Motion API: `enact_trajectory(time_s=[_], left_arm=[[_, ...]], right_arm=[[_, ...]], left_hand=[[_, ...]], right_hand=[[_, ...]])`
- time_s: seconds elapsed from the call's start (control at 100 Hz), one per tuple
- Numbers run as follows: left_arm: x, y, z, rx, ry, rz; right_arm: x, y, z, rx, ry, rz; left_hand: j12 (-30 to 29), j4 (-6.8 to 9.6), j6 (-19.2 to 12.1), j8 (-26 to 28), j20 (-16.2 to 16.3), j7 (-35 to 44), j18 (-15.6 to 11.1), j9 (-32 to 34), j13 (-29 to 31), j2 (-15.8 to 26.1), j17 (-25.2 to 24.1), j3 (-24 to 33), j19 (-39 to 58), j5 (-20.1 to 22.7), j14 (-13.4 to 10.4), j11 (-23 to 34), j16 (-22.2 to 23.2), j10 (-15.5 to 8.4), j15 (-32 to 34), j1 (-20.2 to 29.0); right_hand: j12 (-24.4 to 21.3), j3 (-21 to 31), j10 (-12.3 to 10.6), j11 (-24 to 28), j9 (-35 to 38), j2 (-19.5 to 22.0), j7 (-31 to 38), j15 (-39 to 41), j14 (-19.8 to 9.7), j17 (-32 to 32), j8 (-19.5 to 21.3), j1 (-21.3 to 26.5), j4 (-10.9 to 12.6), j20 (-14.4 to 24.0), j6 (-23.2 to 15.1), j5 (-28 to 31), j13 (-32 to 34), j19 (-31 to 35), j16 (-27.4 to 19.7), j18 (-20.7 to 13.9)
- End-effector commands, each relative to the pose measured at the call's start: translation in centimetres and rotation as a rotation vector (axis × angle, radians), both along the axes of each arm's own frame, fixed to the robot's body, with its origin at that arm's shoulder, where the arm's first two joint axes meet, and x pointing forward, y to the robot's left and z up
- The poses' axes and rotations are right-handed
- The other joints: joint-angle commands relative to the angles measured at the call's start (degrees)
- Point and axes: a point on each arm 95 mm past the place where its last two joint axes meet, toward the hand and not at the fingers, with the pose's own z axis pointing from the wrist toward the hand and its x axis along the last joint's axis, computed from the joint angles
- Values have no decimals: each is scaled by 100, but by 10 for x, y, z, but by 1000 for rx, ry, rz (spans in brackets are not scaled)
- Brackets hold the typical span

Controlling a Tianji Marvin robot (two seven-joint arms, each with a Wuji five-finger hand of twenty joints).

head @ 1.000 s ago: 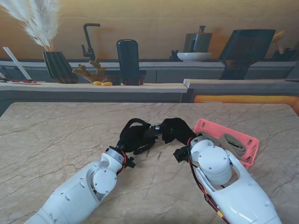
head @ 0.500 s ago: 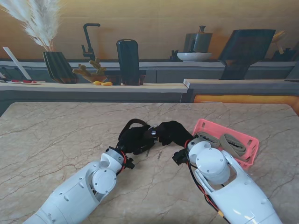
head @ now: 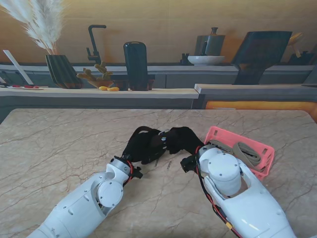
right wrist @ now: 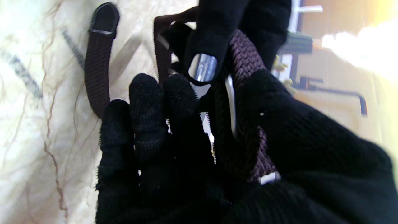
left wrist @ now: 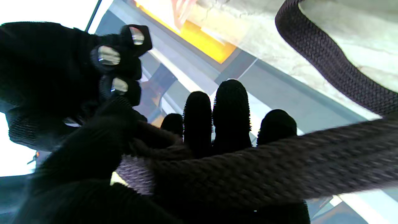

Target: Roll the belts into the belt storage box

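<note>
Dark brown woven belt sits pinched between both gloved hands mid-surface, clear of the marble. Left robot hand has fingers curled round the strap with a loop arching off its far side; right robot hand is closed on the buckle end, thumb pressing the coil start, per the right wrist view. Since a second ago both hands crept slightly toward the left and nearer together, so the roll looks to be tightening, but most strap is still loose: tail tip hangs free above the marble surface. Pink belt storage box is just right of the right arm, already holding tan rolled belts. Plenty of open marble left and far; right arm crowds the box's near rim.
</note>
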Motion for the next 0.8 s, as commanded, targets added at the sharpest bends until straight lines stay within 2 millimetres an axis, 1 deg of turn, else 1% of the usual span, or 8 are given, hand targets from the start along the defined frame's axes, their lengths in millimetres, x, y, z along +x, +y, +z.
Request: enact_trajectory(time_s=[0.0,0.12,0.18,0.29,0.48,0.55,0.67,0.79], left_arm=[[1,-1,3,-7,-5,5],[1,4,4,-12,-9,22],[2,7,4,-8,-12,28],[3,10,2,-13,-6,35],[5,6,-5,-57,23,36],[4,2,-6,-83,25,35],[0,-6,-6,-137,32,13],[-4,-13,-4,-167,19,-10]], right_arm=[[-6,2,5,10,-14,-11],[-9,-6,11,69,-7,-38],[-11,-9,14,108,0,-39],[-14,-13,17,187,18,-24],[-19,-15,20,311,42,17],[-21,-15,19,330,55,35],[-21,-12,16,358,87,71],[-18,-7,9,389,143,108]], left_hand=[[-274,35,-129,24,-71,-539,-87,-576,-573,-224,-526,332,-506,-428,73,-535,6,-54,-515,-374],[-789,37,-217,-185,-63,-1134,0,-1596,-1753,-421,-1481,369,-1680,-966,86,-1387,-285,24,-1812,-716],[-988,33,-265,-271,-48,-1340,-86,-2054,-2249,-465,-1787,371,-2176,-1203,37,-1686,-469,51,-2320,-868],[-1280,15,-375,-386,-237,-1610,-380,-2663,-2881,-503,-2150,386,-3040,-1563,-133,-2081,-831,61,-2988,-1200],[-1590,-49,-524,-601,-693,-1869,-821,-3232,-3459,-502,-2481,458,-3977,-2010,-285,-2385,-1250,69,-3552,-1759],[-1742,-88,-644,-859,-930,-2202,-1013,-3411,-3627,-448,-2555,388,-4198,-2011,-358,-2466,-1439,44,-3734,-1975],[-2018,-234,-913,-1335,-1271,-3011,-1290,-3665,-3857,-488,-2652,507,-4344,-2033,-452,-2527,-1758,-45,-3946,-2327],[-2172,-365,-1144,-1424,-1391,-3744,-1452,-3835,-3960,-436,-2678,656,-4432,-2091,-471,-2481,-1951,-80,-3968,-2651]], right_hand=[[69,440,92,147,116,284,571,249,-256,-47,204,416,11,42,-914,436,12,260,113,-216],[71,393,79,242,94,313,574,487,-274,-112,261,405,12,109,-995,422,-6,334,233,-300],[73,369,72,266,97,337,568,632,-289,-146,275,407,16,153,-1010,417,8,370,307,-336],[123,314,105,374,100,374,564,1017,-300,-141,293,394,18,282,-1030,415,92,473,490,-394],[188,224,98,461,145,414,570,1608,-355,94,344,387,27,513,-1067,405,343,791,720,-501],[215,204,108,488,164,420,566,1832,-384,250,346,387,32,608,-1050,409,505,983,785,-534],[276,185,139,531,188,425,560,2618,-639,754,341,392,40,878,-1003,413,1049,1698,938,-694],[276,259,219,552,195,363,570,3433,-1141,1406,312,397,36,993,-946,453,1701,2460,905,-925]])
